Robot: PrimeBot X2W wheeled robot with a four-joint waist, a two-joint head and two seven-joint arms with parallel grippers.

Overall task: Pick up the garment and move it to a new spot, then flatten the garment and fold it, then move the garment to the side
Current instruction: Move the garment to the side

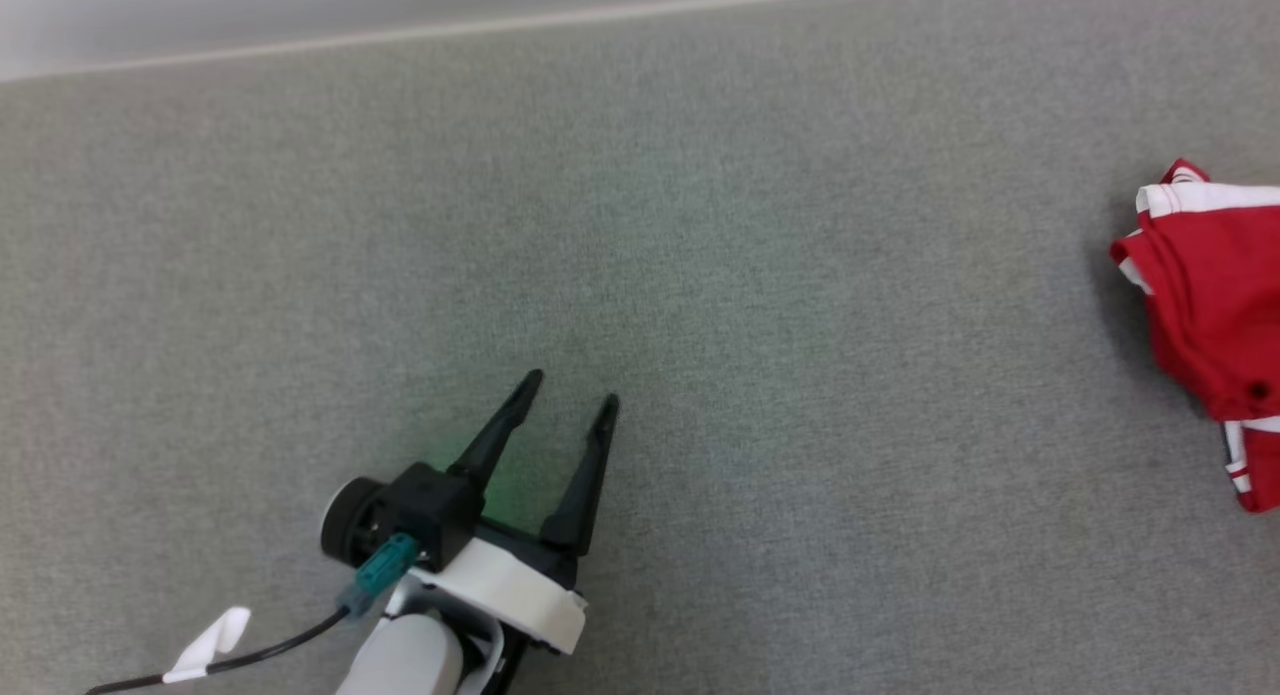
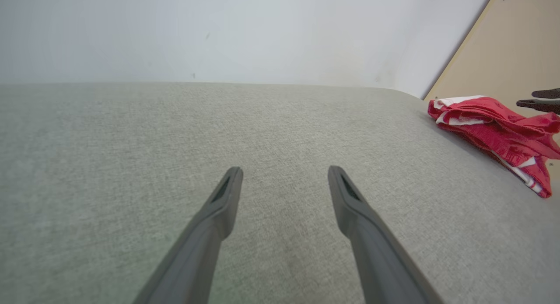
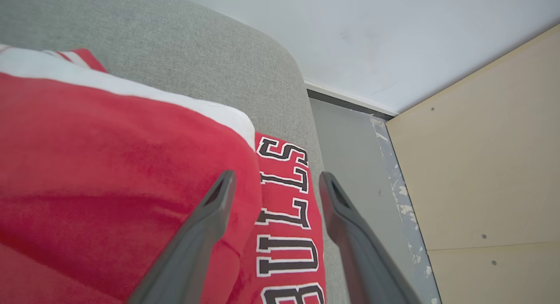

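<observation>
The garment [image 1: 1210, 315] is red with white trim, folded in a bundle at the right edge of the grey table [image 1: 700, 225]. It also lies at the far right in the left wrist view [image 2: 494, 133]. Black letters reading BULLS show on the garment [image 3: 109, 172] in the right wrist view. My right gripper [image 3: 273, 181] hovers open just over it, near the table's rounded corner, fingers apart and holding nothing. Its fingertips [image 2: 540, 99] peek in above the cloth. My left gripper [image 1: 572, 393] stands open over bare table at the lower left, far from the garment; its open fingers [image 2: 284, 172] frame grey cloth.
A pale wall [image 2: 218, 33] runs behind the table. Beyond the table's right corner are a tan wooden panel [image 3: 481, 164] and a strip of grey floor [image 3: 350, 164]. A black cable with a white tag [image 1: 215, 643] trails from my left wrist.
</observation>
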